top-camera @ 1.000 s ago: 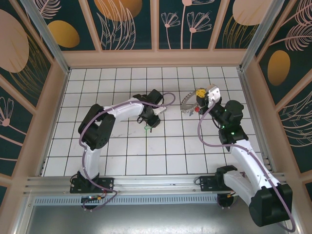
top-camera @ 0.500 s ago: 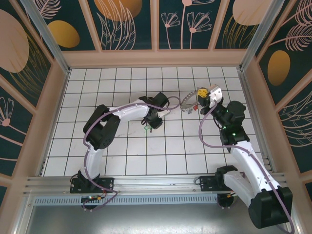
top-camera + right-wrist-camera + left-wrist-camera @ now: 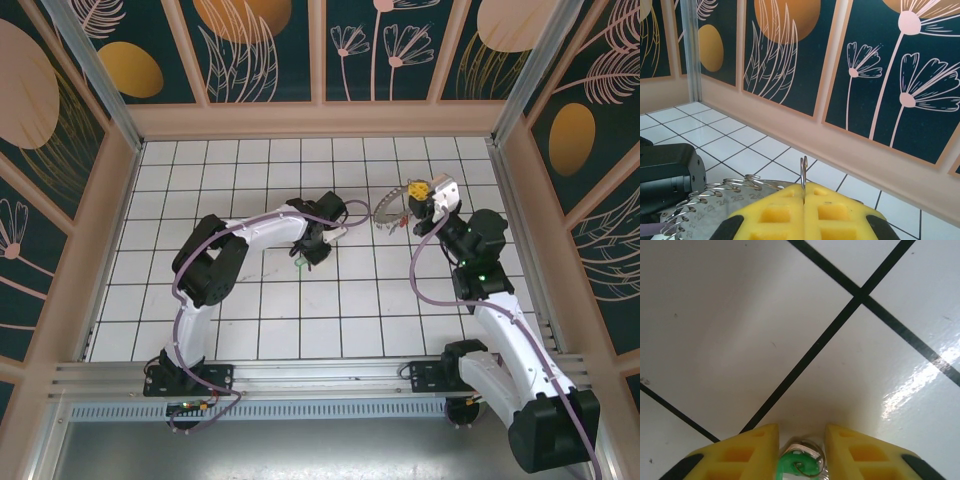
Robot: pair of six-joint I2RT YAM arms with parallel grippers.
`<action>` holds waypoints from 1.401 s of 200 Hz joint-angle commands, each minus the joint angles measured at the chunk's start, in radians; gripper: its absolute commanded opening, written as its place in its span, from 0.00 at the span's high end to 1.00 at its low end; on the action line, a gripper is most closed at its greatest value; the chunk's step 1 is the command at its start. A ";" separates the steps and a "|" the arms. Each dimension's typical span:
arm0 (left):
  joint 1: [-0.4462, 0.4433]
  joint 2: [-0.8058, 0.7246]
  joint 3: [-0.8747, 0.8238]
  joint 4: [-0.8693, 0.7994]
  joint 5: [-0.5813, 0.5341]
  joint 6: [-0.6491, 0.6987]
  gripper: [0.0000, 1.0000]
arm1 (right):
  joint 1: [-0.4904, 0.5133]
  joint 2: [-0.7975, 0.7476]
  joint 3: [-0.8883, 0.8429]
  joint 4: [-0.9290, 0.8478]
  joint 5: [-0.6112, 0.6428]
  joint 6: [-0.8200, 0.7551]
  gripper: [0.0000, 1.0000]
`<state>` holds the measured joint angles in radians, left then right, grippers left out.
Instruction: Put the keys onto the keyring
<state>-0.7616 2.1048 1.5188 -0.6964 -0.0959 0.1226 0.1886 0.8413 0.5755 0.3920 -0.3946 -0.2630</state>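
A green key (image 3: 799, 465) with a small wire loop in its head lies on the white tiles. My left gripper (image 3: 801, 456) is down over it, and its yellow fingers (image 3: 745, 452) are closing in on both sides of the key head. From above, the green key (image 3: 300, 263) shows just beside the left gripper (image 3: 312, 252). My right gripper (image 3: 804, 192) is shut on a wire end of the keyring (image 3: 720, 197), a silvery ring of wire loops round a numbered band. It holds the keyring (image 3: 385, 213) off the tiles, right of the left arm, with the right gripper (image 3: 413, 191) at the ring's right end.
The left arm's black wrist (image 3: 667, 172) sits close to the keyring's left side. A beige rail and patterned wall (image 3: 320, 118) close off the back, about two tiles behind the ring. White tiled floor (image 3: 330, 320) stretches between the arms' bases.
The left gripper has settled over the green key, its fingers narrowing. The right gripper has carried the keyring a little up and back.
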 commanded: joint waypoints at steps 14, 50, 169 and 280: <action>-0.003 -0.017 -0.001 -0.050 -0.045 0.014 0.63 | -0.009 -0.022 -0.005 0.050 -0.022 0.001 1.00; -0.004 -0.021 -0.020 -0.049 -0.052 0.024 0.60 | -0.010 -0.019 -0.007 0.059 -0.025 0.004 1.00; -0.007 -0.012 -0.027 -0.062 -0.043 0.055 0.70 | -0.014 -0.023 -0.006 0.057 -0.027 0.003 1.00; -0.003 -0.016 0.008 -0.078 -0.095 0.035 0.88 | -0.017 -0.041 -0.021 0.050 -0.022 -0.001 1.00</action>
<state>-0.7658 2.0869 1.5066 -0.7380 -0.1593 0.1650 0.1818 0.8185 0.5575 0.3916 -0.3985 -0.2626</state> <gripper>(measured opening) 0.126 0.049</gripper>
